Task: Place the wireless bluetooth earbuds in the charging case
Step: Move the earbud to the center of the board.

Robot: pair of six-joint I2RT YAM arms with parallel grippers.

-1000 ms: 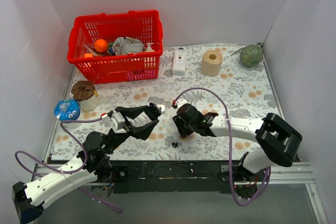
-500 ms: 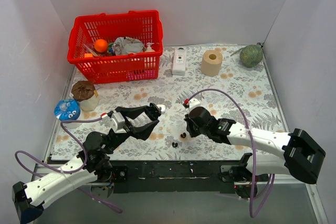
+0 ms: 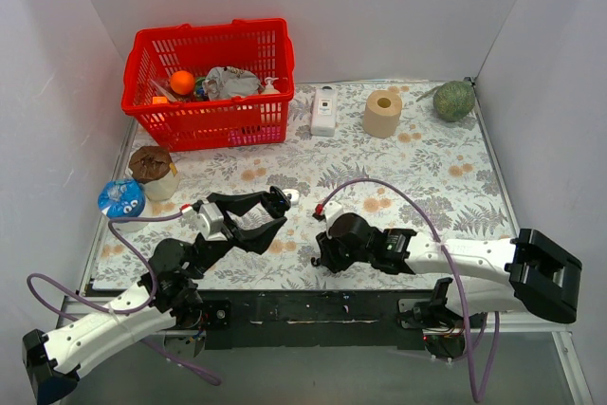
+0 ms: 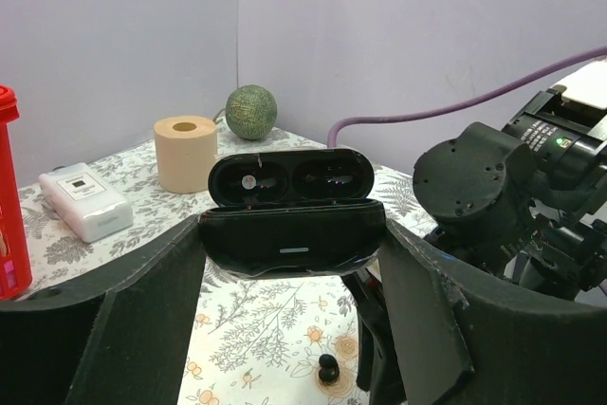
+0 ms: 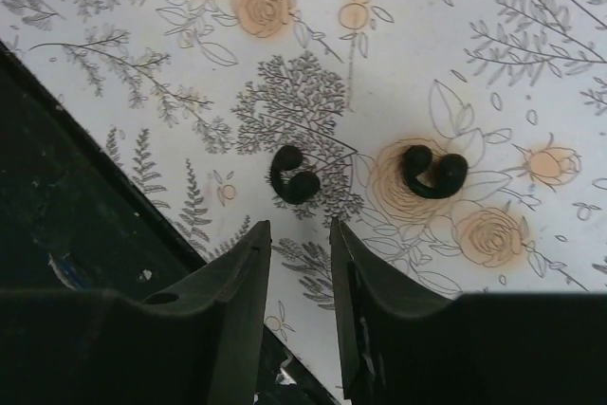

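Nearest me, at the front edge of the cloth [image 5: 531, 64], my right claw [image 5: 301, 234] hovers tips down with its jaws a narrow slit apart and nothing between them. Two black buds lie just past the tips: the left bud [image 5: 292, 175] almost in line with the slit, the right bud [image 5: 432, 173] a little off to the side, the two apart from each other. I judge the step in hand is picking the left one. To do it well I should spread the jaws wider than the bud and centre the slit over its rounded body, not over the curl. Then I come straight down and close softly, since a thing this small will skid or pop out. The dark bar [image 5: 57, 187] off the cloth is close, so I must not nudge the bud that way. A little further out my left claw [image 4: 292, 253] is clamped on the case [image 4: 289, 198], lid open and facing my left wrist. Two hollows show in the lid, but I cannot see into the base. So that is two buds, neither yet in, and one case. Far back stand one red basket [image 3: 190, 132], one white box [image 3: 324, 111], one paper roll [image 3: 383, 113] and one green ball [image 3: 453, 100].
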